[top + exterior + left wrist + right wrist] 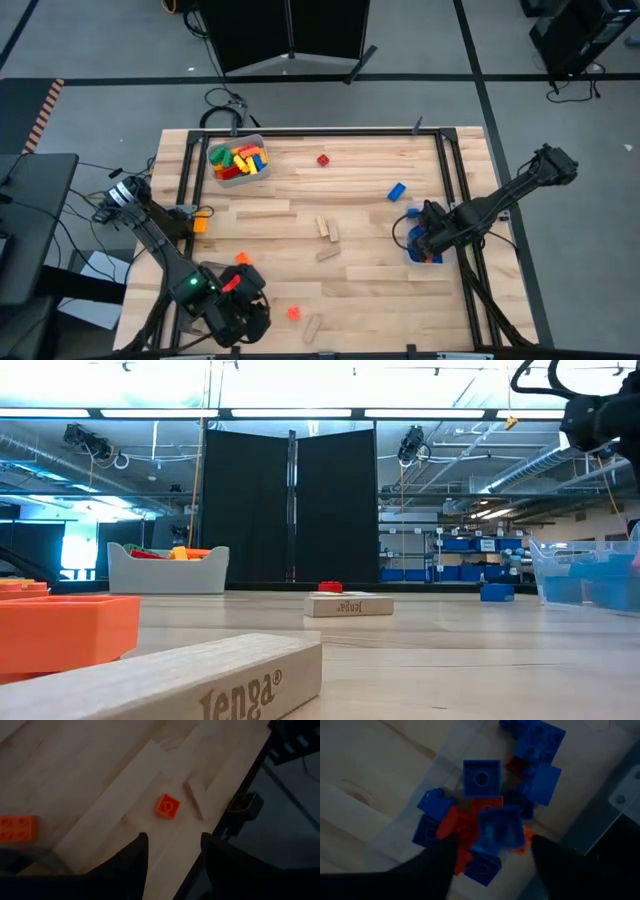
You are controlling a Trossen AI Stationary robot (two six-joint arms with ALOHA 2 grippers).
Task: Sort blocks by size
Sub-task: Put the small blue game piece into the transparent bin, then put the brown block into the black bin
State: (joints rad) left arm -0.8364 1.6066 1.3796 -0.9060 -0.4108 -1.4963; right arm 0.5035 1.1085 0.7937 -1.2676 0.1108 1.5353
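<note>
The right tool [428,243] hangs over a clear bin [585,575] at the right side of the table [360,285]. Its fingers stand apart, and between them a small blue block [497,830] sits blurred above the heap; whether the fingers touch it cannot be told. The bin holds many small blue blocks [481,778] and a few red ones [457,827].

The left tool [240,315] is at the near left corner of the table, its fingers open and empty. Just ahead of it lies a small red-orange block [167,805] beside a tan wooden piece [195,803].

A grey bin [237,162] at the far left holds mixed colored blocks. A red block [323,159], a blue block [397,191] and more wooden pieces [325,229] lie scattered mid-table, with orange blocks [200,224] at the left edge.
</note>
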